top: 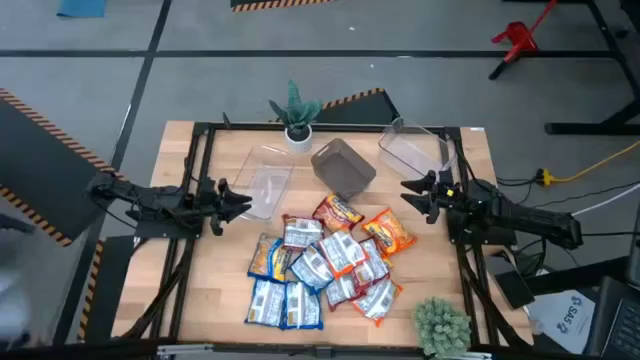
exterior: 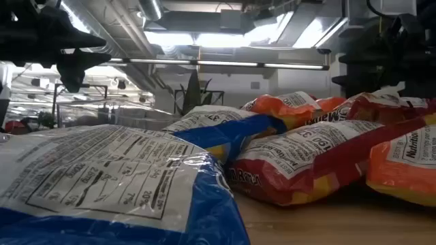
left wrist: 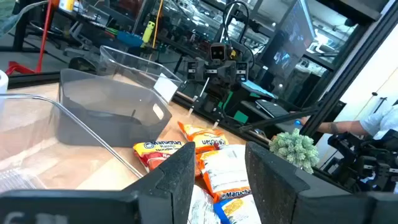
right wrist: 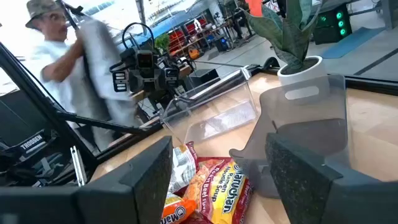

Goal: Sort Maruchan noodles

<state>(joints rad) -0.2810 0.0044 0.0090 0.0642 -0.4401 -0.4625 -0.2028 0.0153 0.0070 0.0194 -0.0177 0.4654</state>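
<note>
The Maruchan noodles [top: 325, 260] lie in a loose overlapping heap on the wooden table's middle and near part: blue-yellow packets [top: 282, 300] at the near left, orange [top: 388, 232] and red ones [top: 336, 212] toward the right. They fill the lower half of the low view [exterior: 300, 150]. My left gripper [top: 243, 203] hovers open at the heap's left, above the table. My right gripper [top: 410, 197] hovers open at the heap's right, pointing at it. Neither touches anything. Both wrist views show packets ahead of the open fingers [left wrist: 217, 171] [right wrist: 214, 186].
A grey square bin [top: 343, 167] stands beyond the heap, with clear plastic bins to its left [top: 265, 180] and right [top: 412, 148]. A potted plant [top: 297, 115] stands at the far edge, a green bushy plant [top: 441, 325] at the near right corner. A person [right wrist: 56, 56] stands beyond the table.
</note>
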